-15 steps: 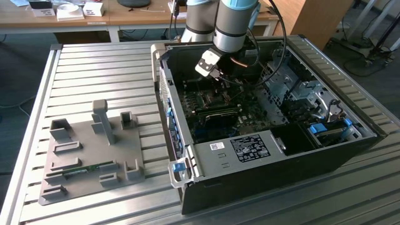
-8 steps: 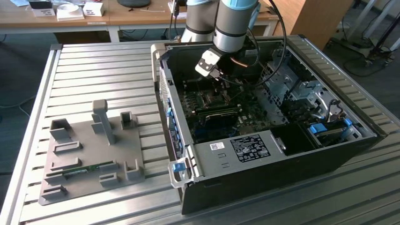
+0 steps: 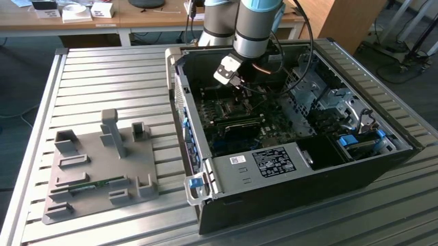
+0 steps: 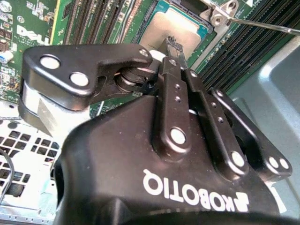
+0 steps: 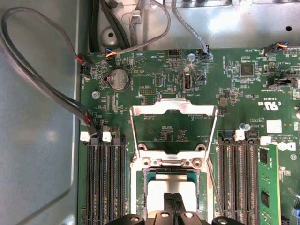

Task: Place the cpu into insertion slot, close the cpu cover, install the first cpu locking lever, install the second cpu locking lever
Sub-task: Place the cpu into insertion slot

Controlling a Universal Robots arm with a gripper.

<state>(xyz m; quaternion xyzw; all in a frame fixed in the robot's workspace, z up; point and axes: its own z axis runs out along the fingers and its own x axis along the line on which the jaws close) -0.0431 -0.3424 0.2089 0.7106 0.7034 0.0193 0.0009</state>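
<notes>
In the first wrist view the cpu [image 5: 172,183] lies flat in the insertion slot [image 5: 144,190], its silver top facing up. The cpu cover [image 5: 173,108] stands swung open beyond the slot, with the green board showing through its window. My gripper [image 5: 174,199] is shut, fingertips together over the middle of the cpu with nothing between them. The second wrist view shows the gripper [image 4: 171,43] tip just above the cpu [image 4: 173,23]. A thin locking lever [image 5: 212,185] stands loose beside the slot. In the exterior view the gripper [image 3: 237,87] reaches down into the open computer case [image 3: 294,169].
Black memory slots [image 5: 105,183] flank the socket on both sides, with a green memory card [image 5: 265,187] in the outer one. Grey cables [image 5: 47,93] loop along the case wall. A grey parts fixture [image 3: 96,169] sits on the slatted table at the exterior view's left.
</notes>
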